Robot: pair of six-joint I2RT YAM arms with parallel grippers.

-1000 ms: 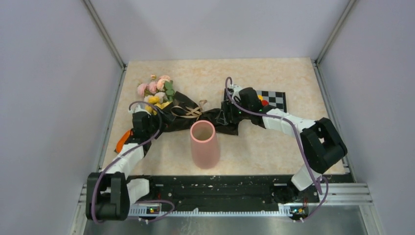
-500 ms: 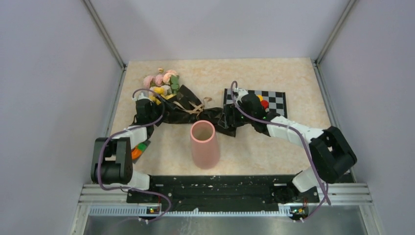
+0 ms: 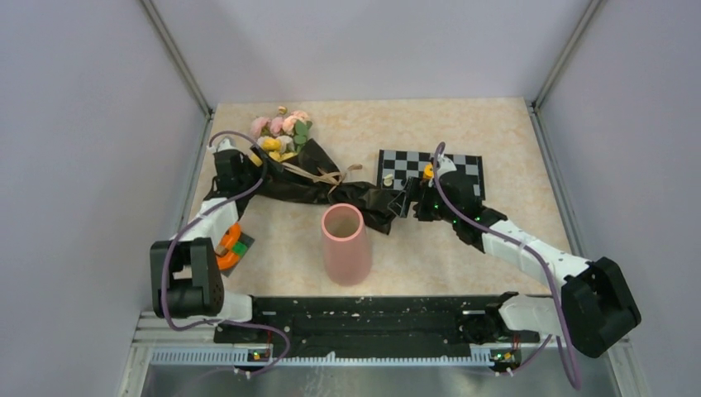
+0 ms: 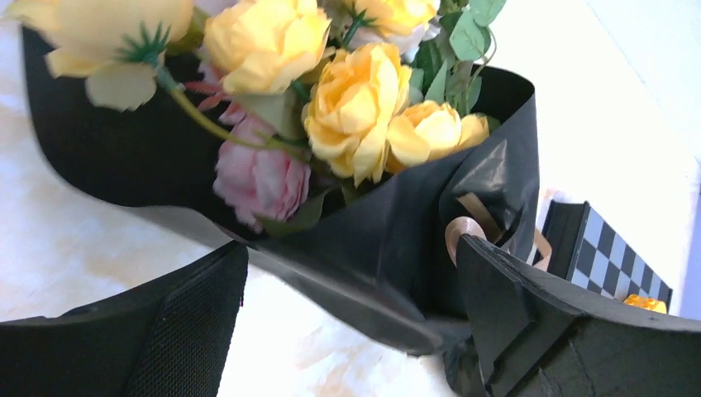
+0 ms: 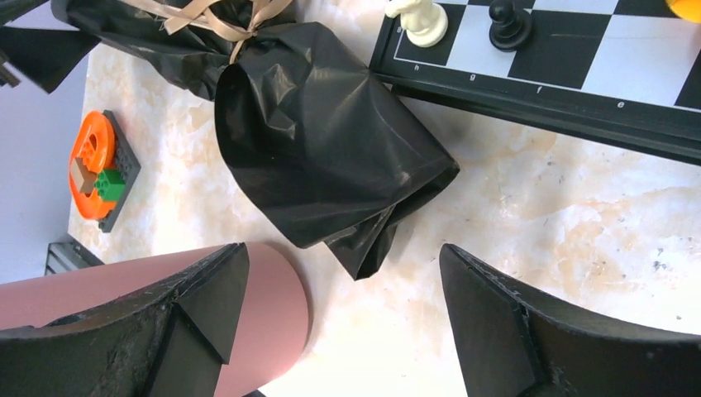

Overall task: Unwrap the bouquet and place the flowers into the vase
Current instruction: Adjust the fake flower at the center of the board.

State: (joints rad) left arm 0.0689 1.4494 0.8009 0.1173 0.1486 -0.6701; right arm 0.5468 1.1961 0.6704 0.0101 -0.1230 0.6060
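The bouquet (image 3: 310, 178) lies slanted across the worktop (image 3: 512, 132), its flowers (image 4: 355, 124) toward the far-left corner. The left end effector (image 4: 355, 277) straddles its black wrap with jaws wide apart, not clamped. The right end effector (image 5: 340, 256) is also spread and empty, the wrap's crumpled tail just ahead of it, between the upright vase (image 3: 345, 244) and the chessboard (image 3: 459, 169) edge; bare worktop lies near right.

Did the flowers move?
Yes. The flowers slid farther back on the table and slightly right, while the vase stayed put.
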